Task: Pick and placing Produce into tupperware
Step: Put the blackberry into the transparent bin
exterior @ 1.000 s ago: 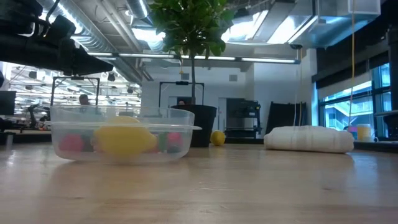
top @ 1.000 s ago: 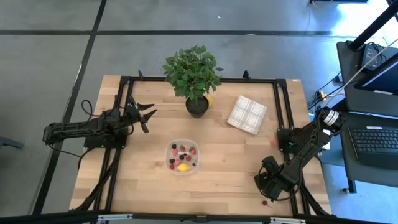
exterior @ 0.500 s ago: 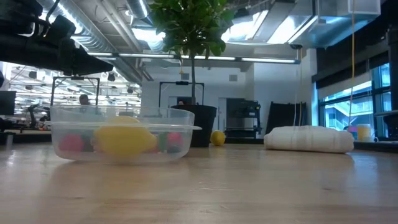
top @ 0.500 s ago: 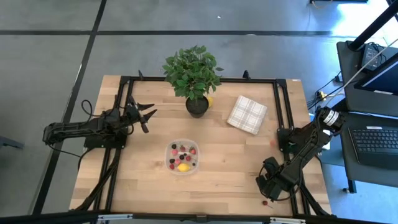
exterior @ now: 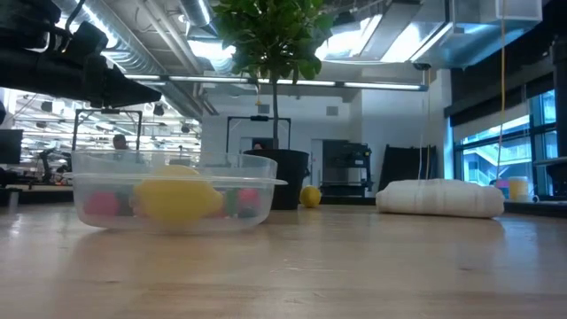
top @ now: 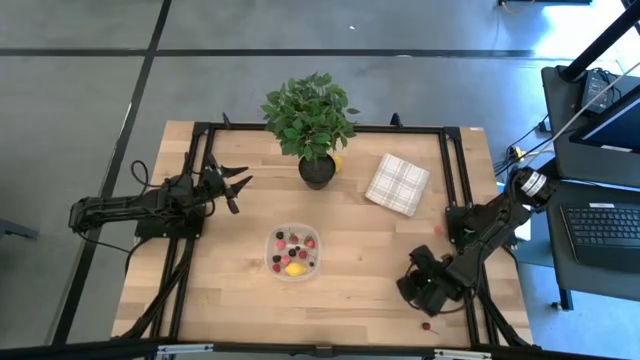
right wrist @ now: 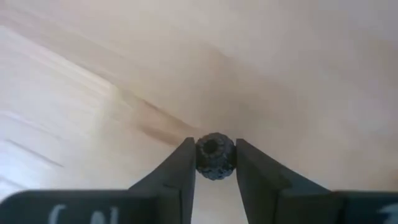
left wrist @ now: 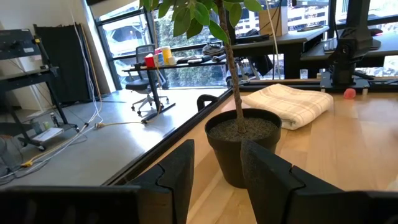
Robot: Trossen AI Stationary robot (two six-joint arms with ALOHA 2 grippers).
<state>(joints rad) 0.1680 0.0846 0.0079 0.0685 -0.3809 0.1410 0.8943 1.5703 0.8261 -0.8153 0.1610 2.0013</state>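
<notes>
The clear tupperware [top: 296, 252] stands on its base at the table's middle and holds several red, dark and pink berries and a yellow lemon piece; the low view shows it too [exterior: 173, 190]. My right gripper [top: 412, 285] is near the front right, to the right of the tupperware, and is shut on a dark maroon berry [right wrist: 216, 155]. A red berry [top: 426, 325] lies on the table just nearer the front edge. My left gripper [top: 240, 181] waits open and empty at the left, facing the plant pot [left wrist: 242, 143]. My right gripper pinches the dark berry's two opposite sides [right wrist: 200, 157] between the free ends of its two fingers. The fingers come from above, pointing down at the wooden tabletop. The berry's hollow end faces the camera.
A leafy potted plant [top: 312, 125] stands at the far middle with a yellow lemon piece [top: 337, 162] beside its pot. A white checked folded cloth [top: 397, 184] lies at the far right. A pink piece [left wrist: 350, 93] lies near the right rail. Bare wood lies between the tupperware and my right gripper.
My right gripper has moved toward the table's left and a little toward its far edge, away from the red berry on the table, which stays in place. My left arm has kept still.
</notes>
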